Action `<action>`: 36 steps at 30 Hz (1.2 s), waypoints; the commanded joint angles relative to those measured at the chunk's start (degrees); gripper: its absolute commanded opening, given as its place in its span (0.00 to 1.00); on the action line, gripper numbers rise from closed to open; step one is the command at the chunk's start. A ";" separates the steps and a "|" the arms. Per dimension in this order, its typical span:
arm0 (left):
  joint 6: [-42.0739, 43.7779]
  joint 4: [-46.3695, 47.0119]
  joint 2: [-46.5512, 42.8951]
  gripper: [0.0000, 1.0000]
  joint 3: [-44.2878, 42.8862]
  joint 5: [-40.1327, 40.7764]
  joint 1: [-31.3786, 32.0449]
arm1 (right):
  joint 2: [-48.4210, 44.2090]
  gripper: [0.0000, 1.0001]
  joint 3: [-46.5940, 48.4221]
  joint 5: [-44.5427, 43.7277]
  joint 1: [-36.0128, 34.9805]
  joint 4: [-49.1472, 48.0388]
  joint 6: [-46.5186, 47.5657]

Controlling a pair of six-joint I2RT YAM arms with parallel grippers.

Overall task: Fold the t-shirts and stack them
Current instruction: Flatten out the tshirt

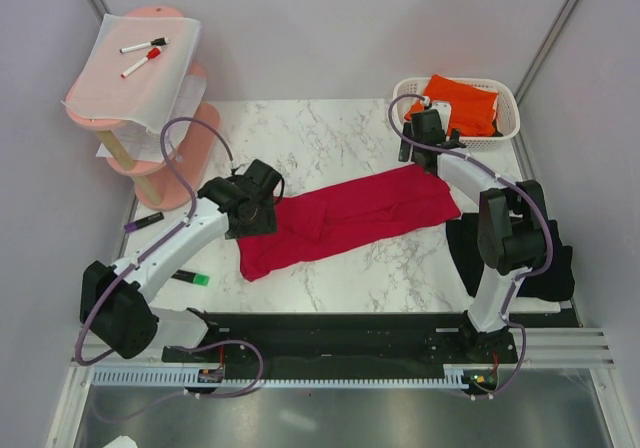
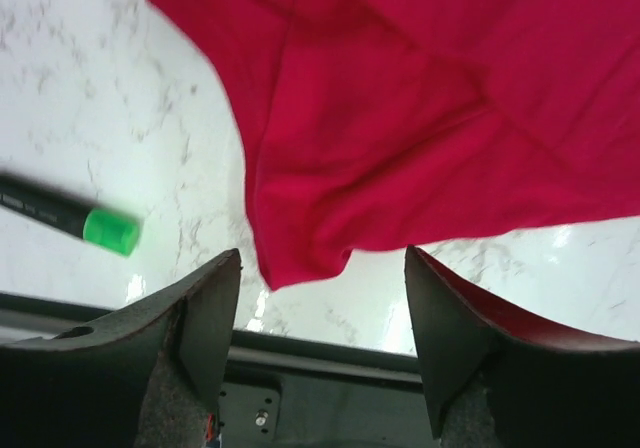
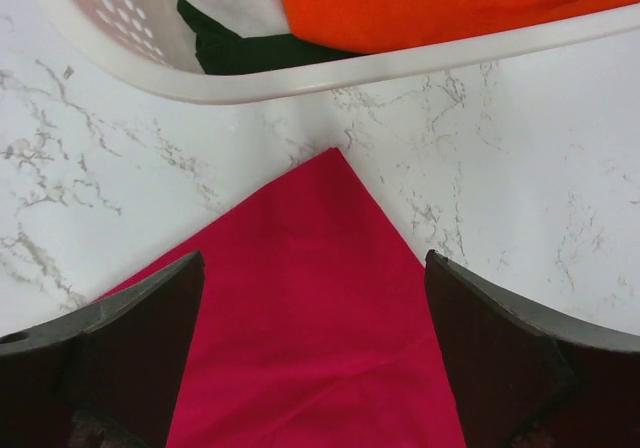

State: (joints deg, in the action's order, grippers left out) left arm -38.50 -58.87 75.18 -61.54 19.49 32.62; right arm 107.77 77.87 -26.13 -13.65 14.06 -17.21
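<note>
Nearest, at 4 o'clock on the marble table (image 1: 330, 138), a black t-shirt (image 1: 557, 268) lies in a dark, flat heap beside the right arm's base. At 8 o'clock is a green-capped marker (image 2: 110, 230), just beside the red t-shirt's near corner but apart from it.

The red t-shirt (image 1: 345, 218) lies mid-table as a long crimson band running from 8 o'clock toward 2 o'clock. It is soft and plain, creased along its length, rumpled at the near-left end, and ends in a clean point at the far right.

The left gripper (image 2: 322, 268) hangs over the near-left end, fingers spread, holding nothing. The right gripper (image 3: 315, 268) hangs over the far-right point, also spread and empty.

At 1 o'clock the bright orange t-shirt (image 1: 462, 103) is bunched in a white basket (image 1: 508, 103). At 10 o'clock stands a pink shelf (image 1: 165, 183) with a white sheet (image 1: 135, 83) on top.
</note>
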 commanded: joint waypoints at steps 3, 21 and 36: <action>6.41 7.45 13.75 0.75 -10.42 3.19 0.25 | -3.35 0.98 -2.54 5.56 0.11 0.08 -1.95; 12.05 12.99 32.40 0.75 -23.80 -4.54 8.07 | -9.68 0.83 -14.83 25.95 13.37 0.88 -12.67; 11.61 12.90 35.56 0.73 -23.01 -2.26 8.51 | -8.45 0.74 -25.13 44.93 20.33 -13.26 -22.24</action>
State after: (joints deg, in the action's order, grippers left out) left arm -28.38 -46.39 110.45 -83.88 15.81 41.12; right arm 99.18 54.65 12.80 6.61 6.22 -35.55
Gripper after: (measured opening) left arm 0.735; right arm 0.761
